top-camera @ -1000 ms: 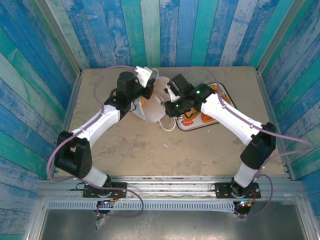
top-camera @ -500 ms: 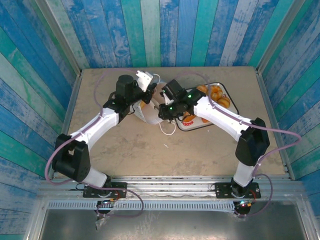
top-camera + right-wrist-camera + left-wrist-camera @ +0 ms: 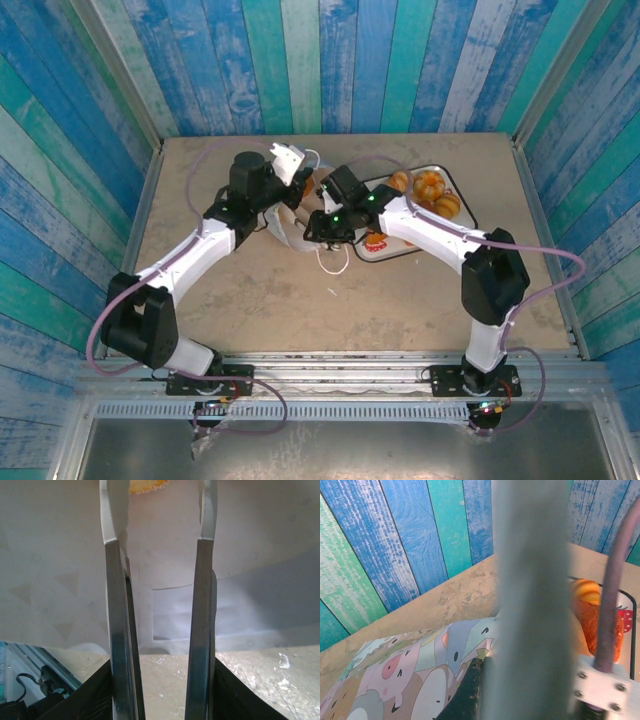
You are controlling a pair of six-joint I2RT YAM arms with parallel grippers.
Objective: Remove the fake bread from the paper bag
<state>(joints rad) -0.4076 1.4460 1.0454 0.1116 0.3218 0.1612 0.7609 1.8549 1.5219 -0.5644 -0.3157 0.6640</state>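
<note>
— Bread [image 3: 430, 186]: where is it sitting?
— Several pieces are lying on the tray [image 3: 380, 253] at my right, and one orange bit is showing inside the bag [image 3: 292, 232], beyond my right fingers [image 3: 117, 630].
— What are your jaws doing?
— My right jaws are standing spread inside the bag, gripping nothing. My left jaws are pressing together at the bag's rim; whether paper is pinched between them, I cannot tell. The bag is resting on the desk [image 3: 250, 300], just beside the tray.
</note>
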